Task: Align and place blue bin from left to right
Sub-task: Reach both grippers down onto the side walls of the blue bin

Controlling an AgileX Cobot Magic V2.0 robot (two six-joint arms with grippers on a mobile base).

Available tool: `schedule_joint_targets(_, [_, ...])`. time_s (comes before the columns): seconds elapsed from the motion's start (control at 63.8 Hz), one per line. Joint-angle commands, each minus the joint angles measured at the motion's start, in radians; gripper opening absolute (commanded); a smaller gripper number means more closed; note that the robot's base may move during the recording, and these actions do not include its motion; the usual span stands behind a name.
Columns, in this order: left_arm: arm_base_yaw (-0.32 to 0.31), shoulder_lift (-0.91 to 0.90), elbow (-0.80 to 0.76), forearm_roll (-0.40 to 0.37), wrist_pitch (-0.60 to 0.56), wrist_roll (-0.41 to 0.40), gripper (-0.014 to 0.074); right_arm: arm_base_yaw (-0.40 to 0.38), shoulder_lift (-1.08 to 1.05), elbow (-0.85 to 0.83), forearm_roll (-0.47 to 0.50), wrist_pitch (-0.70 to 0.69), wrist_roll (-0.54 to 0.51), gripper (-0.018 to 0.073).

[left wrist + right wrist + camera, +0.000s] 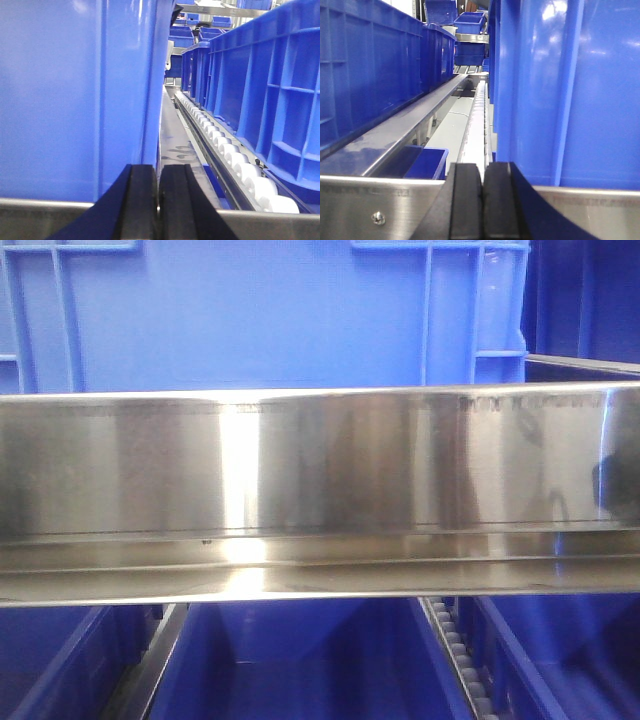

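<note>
The blue bin (260,320) fills the top of the front view, its ribbed wall standing just behind a steel front rail (320,470). In the left wrist view the bin's smooth side (60,100) rises directly left of my left gripper (158,200), whose black fingers are shut with nothing between them. Seen from the right wrist, the bin's other side (570,90) stands just right of my right gripper (483,200), also shut and empty. Both grippers sit at the rail, one at each front corner of the bin.
A white roller track (235,160) and another blue crate (270,90) lie right of the left gripper. Blue crates (365,70), a roller track (479,115) and a small lower bin (422,162) lie left of the right gripper. More blue crates (300,660) sit on the shelf below.
</note>
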Motion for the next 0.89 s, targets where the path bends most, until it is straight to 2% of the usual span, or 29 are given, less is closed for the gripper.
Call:
schedule_joint_targets(0.0, [0.003, -0.006, -0.001, 0.004, -0.016, 0.001, 0.0011, 0.005, -0.003, -0.001, -0.003, -0.019, -0.009, -0.007])
schedule_joint_targets(0.627, [0.002, -0.006, -0.001, 0.004, -0.042, 0.001, 0.0011, 0.004, -0.003, -0.001, -0.003, -0.029, -0.009, -0.007])
schedule_joint_targets(0.768, [0.002, -0.006, -0.001, 0.004, -0.044, 0.001, 0.0011, 0.004, -0.003, -0.001, -0.003, -0.061, -0.009, -0.007])
schedule_joint_targets(0.878, [0.002, -0.006, -0.001, -0.017, -0.055, 0.001, 0.0011, 0.004, -0.003, -0.001, -0.001, -0.149, -0.009, -0.007])
